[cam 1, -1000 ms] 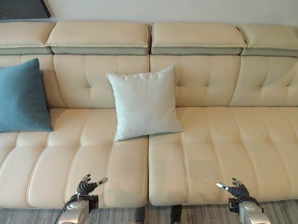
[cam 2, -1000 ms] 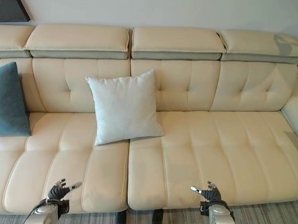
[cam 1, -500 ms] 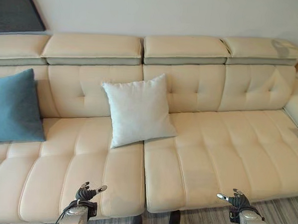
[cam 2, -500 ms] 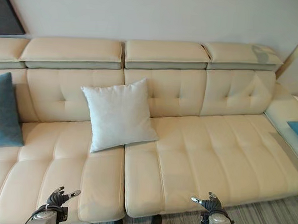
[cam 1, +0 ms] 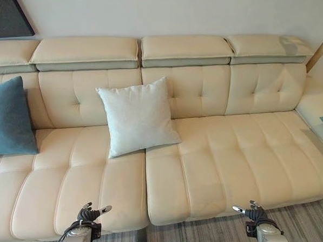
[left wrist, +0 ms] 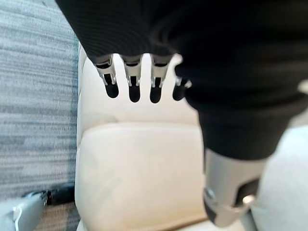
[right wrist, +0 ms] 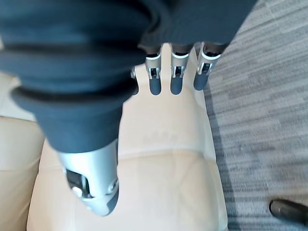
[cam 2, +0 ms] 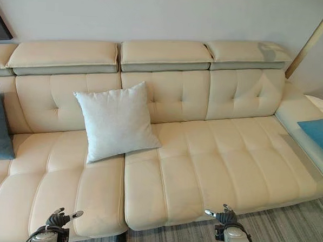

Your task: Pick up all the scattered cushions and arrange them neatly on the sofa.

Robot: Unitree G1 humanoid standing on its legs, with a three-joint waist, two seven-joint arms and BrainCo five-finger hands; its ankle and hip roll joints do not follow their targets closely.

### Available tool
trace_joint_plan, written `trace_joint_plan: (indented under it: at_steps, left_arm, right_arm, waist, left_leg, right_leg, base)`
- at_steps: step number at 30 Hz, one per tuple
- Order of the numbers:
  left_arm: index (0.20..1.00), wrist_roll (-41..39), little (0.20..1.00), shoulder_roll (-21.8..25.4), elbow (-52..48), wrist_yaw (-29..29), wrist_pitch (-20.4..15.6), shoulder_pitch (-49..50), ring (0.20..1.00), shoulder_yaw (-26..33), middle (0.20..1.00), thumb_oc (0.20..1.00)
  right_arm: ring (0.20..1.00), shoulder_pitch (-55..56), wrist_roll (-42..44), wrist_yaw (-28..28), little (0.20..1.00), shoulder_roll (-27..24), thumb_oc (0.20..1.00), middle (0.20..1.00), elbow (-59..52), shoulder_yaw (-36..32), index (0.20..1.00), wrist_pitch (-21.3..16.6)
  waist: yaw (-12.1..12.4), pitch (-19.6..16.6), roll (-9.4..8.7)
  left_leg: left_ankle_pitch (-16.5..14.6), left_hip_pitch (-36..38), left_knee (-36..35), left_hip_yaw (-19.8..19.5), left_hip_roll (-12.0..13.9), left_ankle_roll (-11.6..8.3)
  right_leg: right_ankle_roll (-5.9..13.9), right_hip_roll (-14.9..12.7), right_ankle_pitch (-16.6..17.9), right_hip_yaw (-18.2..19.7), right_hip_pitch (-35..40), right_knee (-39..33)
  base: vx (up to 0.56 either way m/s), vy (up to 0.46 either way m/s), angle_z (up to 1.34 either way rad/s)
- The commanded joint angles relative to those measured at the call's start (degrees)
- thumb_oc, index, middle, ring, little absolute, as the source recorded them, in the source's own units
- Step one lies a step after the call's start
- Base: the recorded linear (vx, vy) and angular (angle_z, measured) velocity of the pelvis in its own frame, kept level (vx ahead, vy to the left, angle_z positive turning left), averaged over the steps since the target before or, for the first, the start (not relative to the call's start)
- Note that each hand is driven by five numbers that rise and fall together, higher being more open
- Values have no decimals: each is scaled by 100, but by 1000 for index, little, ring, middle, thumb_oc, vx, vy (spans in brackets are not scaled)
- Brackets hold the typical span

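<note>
Fingers slack and empty on both hands, low at the sofa's (cam 1: 213,172) front edge.
Teal cushion, left hand (cam 1: 88,215), white cushion (cam 1: 135,117), right hand (cam 1: 253,213); blue cushion (cam 2: 319,134) far right, nearer the right hand.

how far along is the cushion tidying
Partly done. A white cushion and a dark blue cushion already lean against the sofa backrest. Nothing is in hand: the left robot hand and right robot hand hang open by the seat edge. A bright blue cushion at the far right end may need arranging.
</note>
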Motion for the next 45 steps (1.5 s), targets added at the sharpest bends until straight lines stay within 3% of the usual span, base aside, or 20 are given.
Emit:
trace_joint_plan:
  at_steps: [1,5,6,8,10,11,13,15,22,31,37,40,41,45]
  left_arm:
    - [1000,-56,1000,204,-151,69,-127,-347,1000,177,1000,1000]
    - [1000,5,1000,150,-145,49,-130,-380,1000,116,1000,1000]
    - [1000,50,1000,148,-154,39,-120,-331,1000,125,1000,1000]
    - [1000,55,1000,131,-158,39,-120,-301,1000,125,1000,1000]
    - [1000,9,1000,70,-137,33,-124,-212,1000,135,1000,1000]
    - [1000,-47,1000,44,-186,29,-126,-136,1000,157,1000,1000]
    - [1000,4,1000,-7,-100,13,-91,-125,1000,122,1000,1000]
    - [1000,24,1000,-20,-86,11,-90,-117,1000,92,1000,1000]
    - [1000,192,1000,-136,-134,-74,-34,-63,1000,-59,1000,1000]
    - [1000,181,1000,-107,-170,-68,-9,-51,1000,-43,1000,1000]
    - [1000,-11,1000,29,-564,-8,-94,-178,1000,-19,1000,1000]
    - [1000,12,1000,33,-686,-46,-96,-238,1000,-51,1000,1000]
    - [1000,32,1000,-5,-703,-97,-109,-210,1000,-81,1000,1000]
    - [1000,7,1000,-59,-663,-110,-93,-183,1000,-80,1000,1000]
  right_arm:
    - [1000,-315,40,-101,1000,-226,1000,1000,-224,-29,1000,-191]
    - [1000,-277,39,-144,1000,-286,1000,1000,-250,-45,1000,-198]
    - [1000,-289,27,-131,1000,-273,1000,1000,-238,-50,1000,-174]
    - [1000,-287,12,-128,1000,-257,1000,1000,-221,-37,1000,-172]
    - [1000,-295,-25,-104,1000,-200,1000,1000,-172,34,1000,-151]
    - [1000,-274,-35,-99,1000,-176,1000,1000,-146,29,1000,-132]
    - [1000,-231,-7,-89,1000,-135,1000,1000,-75,44,1000,-145]
    - [1000,-199,-2,-93,1000,-119,1000,1000,-74,24,1000,-149]
    - [1000,18,-29,-58,1000,-21,1000,1000,-148,-41,1000,-116]
    - [1000,47,-67,-32,1000,58,1000,1000,-66,6,1000,-82]
    - [1000,-188,-44,-118,1000,-6,1000,1000,-290,108,1000,-108]
    - [1000,-291,-101,-149,1000,-62,1000,1000,-390,125,1000,-92]
    - [1000,-320,-108,-119,1000,-32,1000,1000,-336,134,1000,-96]
    - [1000,-310,-152,-106,1000,-2,1000,1000,-288,158,1000,-78]
  waist:
    - [-24,339,-178]
    - [-31,474,-166]
    - [-21,436,-226]
    - [-18,400,-242]
    - [4,314,-266]
    - [-22,246,-227]
    - [-76,148,-127]
    - [-103,115,-115]
    - [-232,-9,-34]
    - [-242,-67,-41]
    - [-184,259,-69]
    - [-132,266,-149]
    - [-136,186,-201]
    - [-160,102,-130]
  left_leg:
    - [-150,-358,-104,-2,-407,-209]
    - [-164,-269,-104,-43,-471,-198]
    - [-400,-52,105,-100,-582,-37]
    - [-564,-58,319,-183,-638,17]
    - [-1050,39,741,-429,-785,134]
    - [-1101,147,646,-452,-783,149]
    - [-838,414,21,-457,-778,108]
    - [-779,460,-104,-455,-778,88]
    - [-1043,681,-104,-273,-822,134]
    - [-1104,835,-104,-248,-812,139]
    - [-567,136,-104,-526,-758,-67]
    - [-796,131,126,-684,-875,67]
    - [-1226,235,457,-628,-934,182]
    - [-1386,650,189,-481,-920,209]
  right_leg:
    - [-67,133,-820,-90,75,260]
    - [-124,109,-751,-274,111,276]
    - [-113,45,-701,-229,72,302]
    - [-113,17,-665,-206,52,290]
    - [-102,-34,-632,-88,10,235]
    - [-98,1,-657,-62,-10,219]
    - [-75,65,-613,-96,4,104]
    - [-68,66,-611,-133,8,103]
    - [73,-62,-513,-79,133,7]
    - [64,-72,-529,54,228,7]
    - [-51,-18,-429,-42,-264,7]
    - [-24,-82,-307,-126,-548,85]
    - [17,-115,-269,-112,-551,36]
    - [40,-3,-283,-18,-466,7]
  base:
    - [-255,-204,8]
    - [-198,-131,21]
    - [-109,-62,7]
    - [-89,-40,-10]
    - [-55,12,-29]
    - [6,58,-32]
    - [45,74,-12]
    - [25,63,3]
    - [25,97,4]
    - [11,2,-8]
    - [-193,-122,5]
    - [-137,-71,27]
    - [-10,-20,16]
    - [24,23,-5]
